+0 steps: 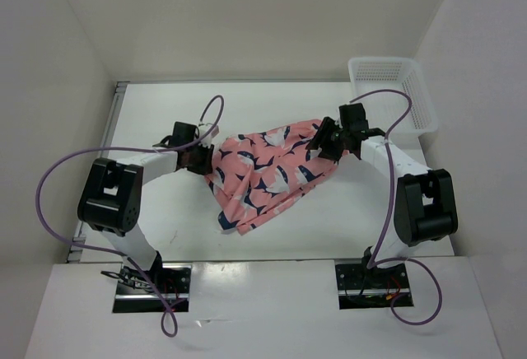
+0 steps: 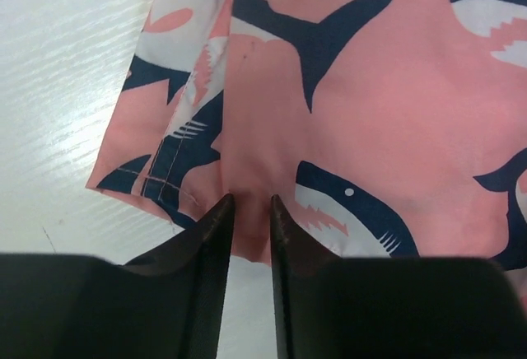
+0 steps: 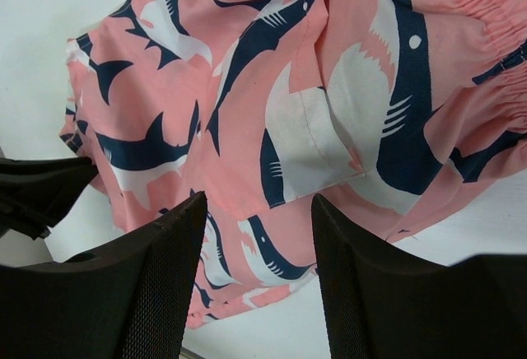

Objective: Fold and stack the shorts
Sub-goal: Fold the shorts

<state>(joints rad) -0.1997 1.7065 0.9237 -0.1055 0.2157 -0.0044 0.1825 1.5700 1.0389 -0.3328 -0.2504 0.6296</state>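
Note:
The salmon-pink shorts (image 1: 268,174) with navy-and-white sharks lie rumpled in the middle of the white table. My left gripper (image 1: 206,160) is at their left edge. In the left wrist view its jaws (image 2: 251,202) stand close together, pinching a fold of the pink fabric (image 2: 395,112). My right gripper (image 1: 325,141) is over the shorts' right upper corner. In the right wrist view it (image 3: 259,202) is partly open and empty above the shorts (image 3: 247,87), with the gathered waistband (image 3: 486,13) at the upper right.
A white plastic mesh basket (image 1: 391,87) stands at the table's back right corner. White walls close in the table on three sides. The left gripper's black tip (image 3: 41,190) shows at the left edge of the right wrist view.

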